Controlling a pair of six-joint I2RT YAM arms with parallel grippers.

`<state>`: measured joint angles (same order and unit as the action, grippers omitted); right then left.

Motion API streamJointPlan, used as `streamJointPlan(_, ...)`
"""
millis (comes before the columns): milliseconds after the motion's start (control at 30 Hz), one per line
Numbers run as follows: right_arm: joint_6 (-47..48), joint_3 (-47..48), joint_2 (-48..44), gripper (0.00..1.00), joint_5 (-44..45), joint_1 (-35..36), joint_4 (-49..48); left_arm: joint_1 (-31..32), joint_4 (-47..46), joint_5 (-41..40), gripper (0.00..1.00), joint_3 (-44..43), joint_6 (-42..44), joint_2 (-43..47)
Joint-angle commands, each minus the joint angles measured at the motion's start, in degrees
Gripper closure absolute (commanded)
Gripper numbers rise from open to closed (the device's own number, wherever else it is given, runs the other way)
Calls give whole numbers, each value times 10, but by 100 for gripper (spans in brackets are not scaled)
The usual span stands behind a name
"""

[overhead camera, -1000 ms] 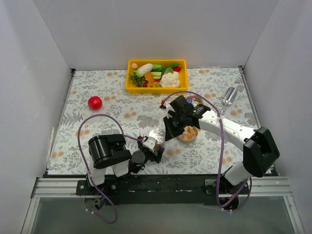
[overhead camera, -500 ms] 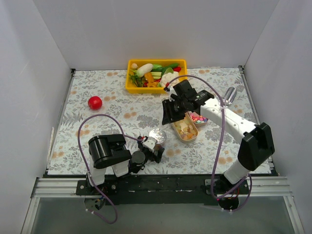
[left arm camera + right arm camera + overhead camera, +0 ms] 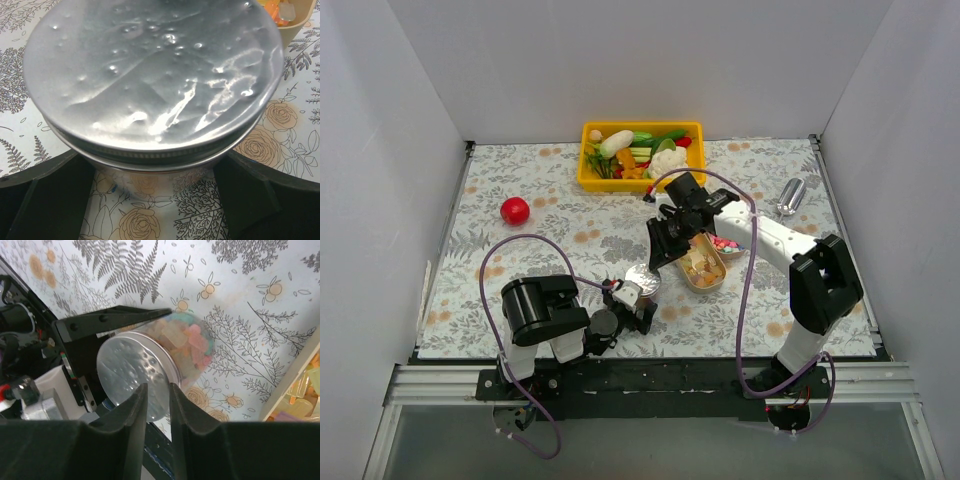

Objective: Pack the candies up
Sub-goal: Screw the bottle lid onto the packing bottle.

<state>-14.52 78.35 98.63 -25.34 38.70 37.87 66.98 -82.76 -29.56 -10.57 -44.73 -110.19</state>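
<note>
Right arm has shifted a little toward the yellow bin [image 3: 590, 183] and come partway back toward the near-left. Left arm and jar haven't moved.

Left gripper [image 3: 636, 294]: clamped on the clear jar [image 3: 187, 347], fingers on either side of the body just under the silver lid [image 3: 150, 75]. Lid is on. The jar already holds pastel candies [image 3: 192, 337].

Right gripper [image 3: 157, 390]: hangs right over the lid with its jaws at a narrow gap and nothing between them. That's too narrow to span the lid.

Just right of that gripper is a tan dish [image 3: 292, 375] with loose orange-tan candies [image 3: 702, 266]. More pastel ones [image 3: 724, 242] lie just beyond it.

Handling, my read:
- **Candies:** tiny, light and gummy-looking, so they'll roll and scatter and make poor single-pinch targets. Better to grip the dish by its rim and pour.
- **Lid:** smooth metal, likely slippery. Take it across the edge, jaws opened wide first.
- **Jar:** the body looks rigid, so the left clamp should hold against a twist.
</note>
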Motion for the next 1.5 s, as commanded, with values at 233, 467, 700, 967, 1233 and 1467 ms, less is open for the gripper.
streamJointPlan(233, 30, -86, -33, 82, -19, 4, 10, -3, -116, 13, 20, 29, -12, -49)
streamJointPlan(467, 11, -123, -70, 90, -5, 30, 10, -3, -113, 13, 20, 24, -15, -54)
streamJointPlan(700, -17, -90, -109, 86, 91, 50, 40, -3, -112, 15, 20, 25, -16, -53)
streamJointPlan(967, 9, 20, -64, 53, 109, 18, 40, -3, -115, 17, 20, 34, -18, -53)
streamJointPlan(1233, 69, 45, 11, 54, 8, 16, 21, -3, -116, 13, 20, 36, -17, -49)
streamJointPlan(1467, 96, 27, 19, 56, 8, 18, 35, -3, -120, 13, 20, 34, -19, -52)
